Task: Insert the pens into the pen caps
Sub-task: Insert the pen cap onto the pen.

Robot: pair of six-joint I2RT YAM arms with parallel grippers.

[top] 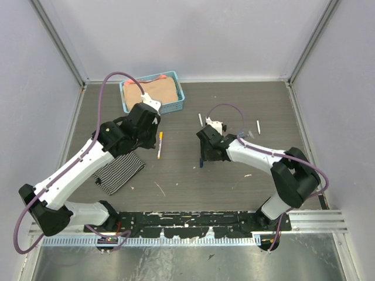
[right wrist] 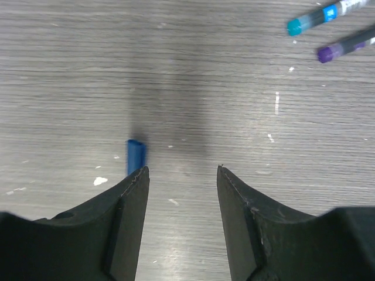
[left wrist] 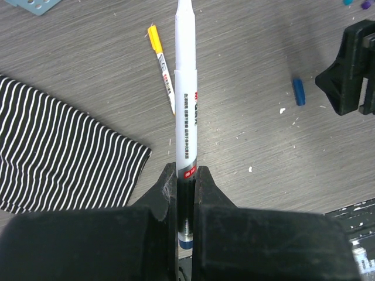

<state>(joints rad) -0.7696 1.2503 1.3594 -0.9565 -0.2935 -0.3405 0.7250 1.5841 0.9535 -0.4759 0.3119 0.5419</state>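
At the centre of the left wrist view, the left jaws are gripping a white pen [left wrist: 186,117], its narrow end reaching the top edge.
The right jaws are hanging open above the worktop [right wrist: 234,88], a blue cap [right wrist: 136,155] lying just beyond the lower-left one; a yellow-capped pen [left wrist: 161,64] is lying near a striped cloth [left wrist: 58,152].

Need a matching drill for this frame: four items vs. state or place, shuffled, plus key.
1 left tool
2 right tool
3 blue cap
4 yellow-ended pen

A open, holding nothing
B lying on the table near the striped cloth
C shut on a white pen
D lying on the table right by the right tool

Pairs: 1-C, 2-A, 3-D, 4-B
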